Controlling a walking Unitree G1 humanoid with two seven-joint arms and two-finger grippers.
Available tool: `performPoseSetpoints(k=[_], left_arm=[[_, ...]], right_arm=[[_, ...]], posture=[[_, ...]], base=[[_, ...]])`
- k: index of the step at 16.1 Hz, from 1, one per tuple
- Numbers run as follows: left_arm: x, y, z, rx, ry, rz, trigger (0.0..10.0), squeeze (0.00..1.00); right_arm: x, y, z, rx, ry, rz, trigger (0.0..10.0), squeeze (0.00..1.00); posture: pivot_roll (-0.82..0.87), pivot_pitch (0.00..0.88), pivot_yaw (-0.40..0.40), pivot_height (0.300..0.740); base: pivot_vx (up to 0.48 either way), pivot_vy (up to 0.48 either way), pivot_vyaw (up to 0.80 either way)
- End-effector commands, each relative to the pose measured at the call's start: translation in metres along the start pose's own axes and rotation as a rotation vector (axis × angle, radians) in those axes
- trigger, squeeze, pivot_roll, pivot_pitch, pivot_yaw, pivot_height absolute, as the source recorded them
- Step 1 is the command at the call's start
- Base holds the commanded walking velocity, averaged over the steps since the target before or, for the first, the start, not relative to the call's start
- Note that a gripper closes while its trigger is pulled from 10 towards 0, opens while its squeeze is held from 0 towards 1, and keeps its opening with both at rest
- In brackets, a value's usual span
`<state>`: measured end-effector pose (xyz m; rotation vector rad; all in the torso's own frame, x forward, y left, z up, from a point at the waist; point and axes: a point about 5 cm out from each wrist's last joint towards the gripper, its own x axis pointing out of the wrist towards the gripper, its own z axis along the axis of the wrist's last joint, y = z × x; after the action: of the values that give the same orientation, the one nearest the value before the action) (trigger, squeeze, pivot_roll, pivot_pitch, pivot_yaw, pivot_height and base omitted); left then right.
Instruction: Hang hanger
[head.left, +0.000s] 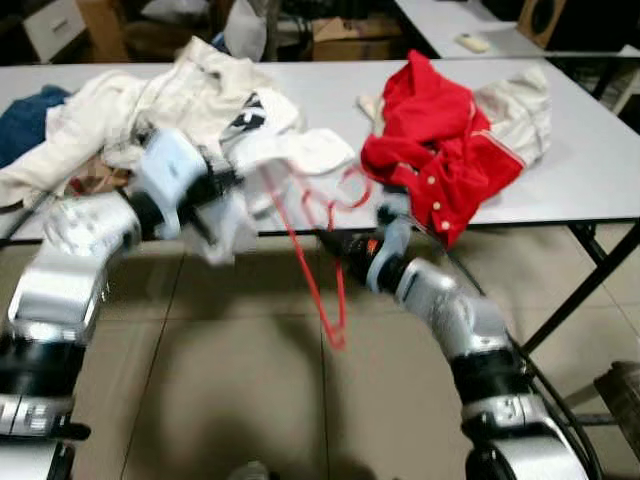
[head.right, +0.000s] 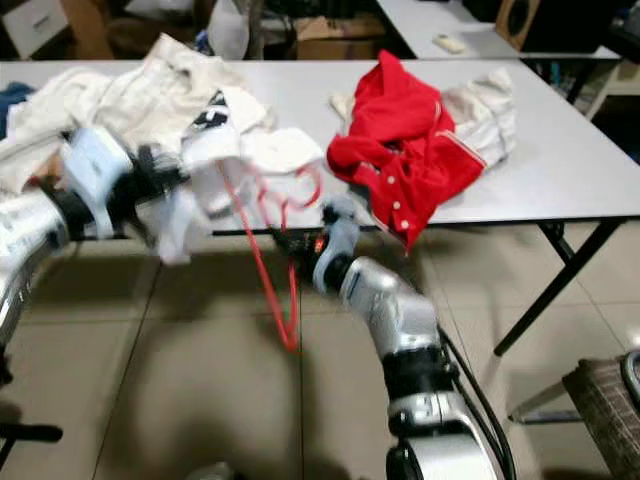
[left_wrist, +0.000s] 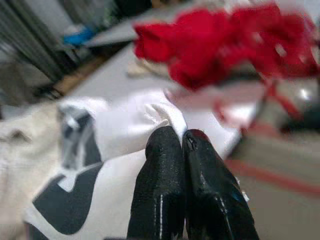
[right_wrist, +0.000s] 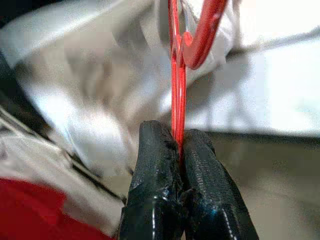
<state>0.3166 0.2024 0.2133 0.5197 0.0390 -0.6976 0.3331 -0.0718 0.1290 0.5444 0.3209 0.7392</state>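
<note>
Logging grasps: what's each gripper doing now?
Left gripper: shut on the white garment.
Right gripper: shut on the red hanger.

A red jacket (head.left: 435, 150) and a heap of cream clothes (head.left: 150, 100) lie on the grey table (head.left: 590, 160); behind, seemingly, cardboard boxes (head.left: 350, 38).

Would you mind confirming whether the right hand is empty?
No, the right hand is shut on the red hanger, pinched between its fingers.
</note>
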Motion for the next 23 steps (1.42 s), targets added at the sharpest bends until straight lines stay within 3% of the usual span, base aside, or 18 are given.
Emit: performPoseSetpoints(k=[1,2,3,4,6,9,14,17,18,21,23], left_arm=[[0.000,-0.005,-0.005,0.051,0.057,-0.025,0.0,0.00],[0.000,-0.008,-0.009,0.059,0.083,-0.021,0.0,0.00],[0.000,-0.009,-0.010,0.058,0.084,-0.021,0.0,0.00],[0.001,-0.016,-0.008,0.031,0.067,-0.041,0.0,0.00],[0.004,-0.033,-0.007,-0.005,0.043,-0.092,0.0,0.00],[0.004,-0.044,-0.011,-0.031,0.042,-0.130,0.2,0.00],[0.000,-0.056,-0.005,-0.137,0.019,-0.210,0.0,0.00],[0.001,-0.081,0.015,-0.299,-0.075,-0.376,0.4,0.00],[0.004,-0.088,0.023,-0.352,-0.118,-0.396,0.6,0.00],[0.015,-0.091,0.039,-0.481,-0.235,-0.346,0.0,0.00],[0.026,-0.074,0.046,-0.529,-0.284,-0.165,0.0,0.00]], right_arm=[[0.001,-0.001,0.008,0.094,-0.051,-0.009,10.0,0.00],[0.003,-0.004,0.007,0.190,-0.073,-0.021,10.0,0.00],[0.003,-0.004,0.007,0.211,-0.078,-0.021,10.0,0.00],[0.006,-0.003,0.005,0.293,-0.087,-0.011,10.0,0.00],[0.021,0.003,-0.001,0.516,-0.109,0.001,10.0,0.00],[0.037,0.016,0.004,0.680,-0.170,0.040,10.0,0.00],[0.060,0.036,0.014,0.767,-0.246,0.075,10.0,0.00],[0.073,0.052,0.013,0.728,-0.236,0.103,10.0,0.00],[0.076,0.058,0.010,0.654,-0.205,0.110,10.0,0.00],[0.080,0.067,0.007,0.651,-0.209,0.161,10.0,0.00],[0.078,0.066,0.008,0.600,-0.204,0.141,10.0,0.00]], posture=[[0.04,0.000,0.010,0.740],[0.05,0.004,0.002,0.740],[0.05,0.004,0.002,0.740],[0.06,0.007,-0.001,0.740],[0.09,0.037,-0.003,0.740],[0.12,0.057,0.009,0.740],[0.16,0.069,0.019,0.740],[0.18,0.075,0.020,0.740],[0.18,0.075,0.020,0.740],[0.18,0.069,0.020,0.740],[0.17,0.061,0.021,0.740]], base=[[0.000,0.000,0.00],[0.000,0.000,0.00],[0.000,0.000,0.00],[0.000,0.000,0.00],[0.000,0.000,0.00],[0.000,0.000,0.00],[0.000,0.000,0.00],[0.000,0.000,0.00],[0.000,0.000,0.00],[0.000,0.000,0.00],[0.000,0.000,0.00]])
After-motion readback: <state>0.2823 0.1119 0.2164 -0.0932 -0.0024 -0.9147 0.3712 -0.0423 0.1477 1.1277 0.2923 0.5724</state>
